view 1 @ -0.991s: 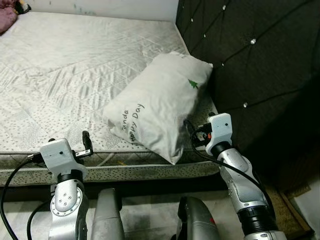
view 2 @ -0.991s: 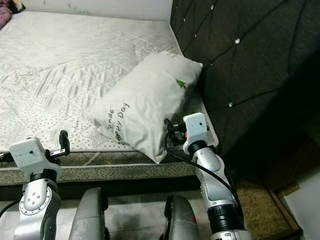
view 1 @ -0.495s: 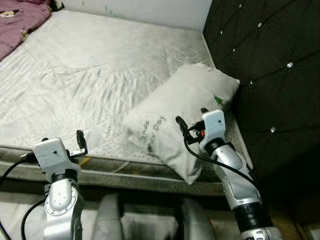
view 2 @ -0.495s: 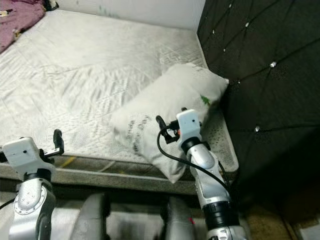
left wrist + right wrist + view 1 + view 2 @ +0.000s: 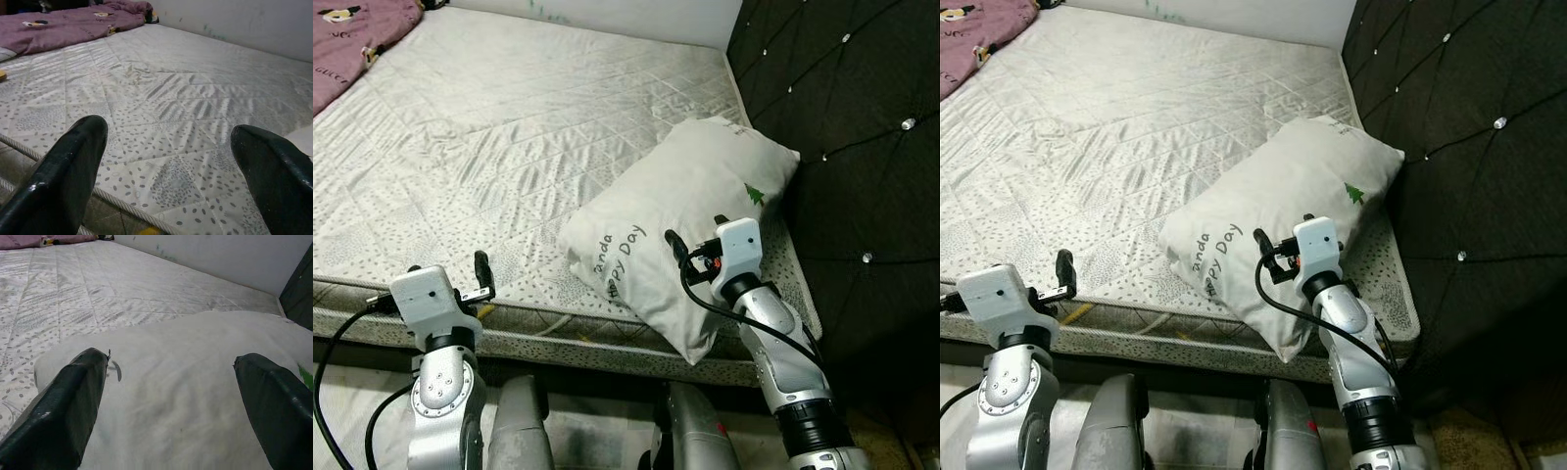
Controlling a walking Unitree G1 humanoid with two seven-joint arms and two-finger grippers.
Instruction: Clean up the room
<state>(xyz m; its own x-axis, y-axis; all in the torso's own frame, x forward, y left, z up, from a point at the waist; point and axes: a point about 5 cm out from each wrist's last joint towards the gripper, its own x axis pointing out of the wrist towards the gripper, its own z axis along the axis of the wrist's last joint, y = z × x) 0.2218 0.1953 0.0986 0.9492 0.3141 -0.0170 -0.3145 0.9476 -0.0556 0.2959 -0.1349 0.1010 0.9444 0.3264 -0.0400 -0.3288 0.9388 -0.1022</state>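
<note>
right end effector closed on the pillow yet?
No. In the right wrist view the right end effector has its fingers spread wide over the pillow, not clamped on it.

We see a big bed (image 5: pixel 509 127) with a bare white quilted top, a white pillow (image 5: pixel 680 220) lying near its dark padded headboard (image 5: pixel 862 117), a purple blanket (image 5: pixel 357 34) at the far corner.

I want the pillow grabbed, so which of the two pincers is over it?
The right pincer, open above the white pillow near its front end. The left pincer sits over the bare mattress edge.
</note>
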